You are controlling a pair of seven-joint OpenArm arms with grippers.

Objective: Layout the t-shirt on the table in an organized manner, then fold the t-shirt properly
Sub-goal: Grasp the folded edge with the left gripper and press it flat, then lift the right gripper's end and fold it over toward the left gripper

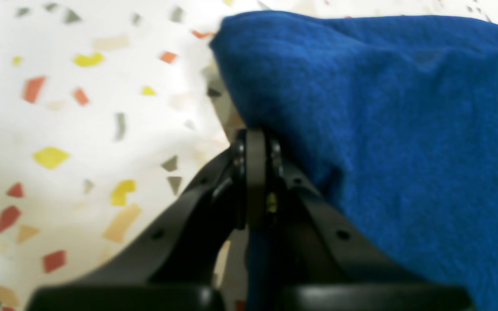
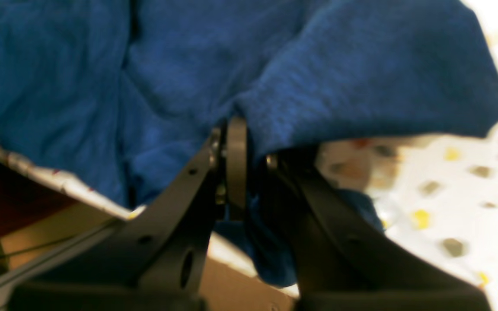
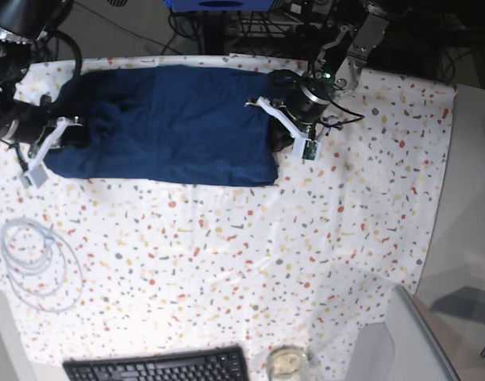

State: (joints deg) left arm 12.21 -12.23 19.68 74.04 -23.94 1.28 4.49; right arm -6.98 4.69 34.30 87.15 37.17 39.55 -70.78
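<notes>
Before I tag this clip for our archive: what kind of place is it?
Probably a robotics lab bench: a table under speckled cloth, a keyboard and a coiled cable at its near side, and equipment with wiring behind it.

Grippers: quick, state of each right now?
Left gripper: shut on the t-shirt.
Right gripper: shut on the t-shirt.

The table [image 3: 369, 198] wore a white cloth flecked red, orange, yellow and grey. The t-shirt [image 3: 167, 123] lay spread flat toward eleven o'clock. A coil of white cable [image 3: 36, 254] rested at nine, a black keyboard [image 3: 159, 367] at six, and just beside it, toward five, a small glass jar [image 3: 287, 363].
</notes>
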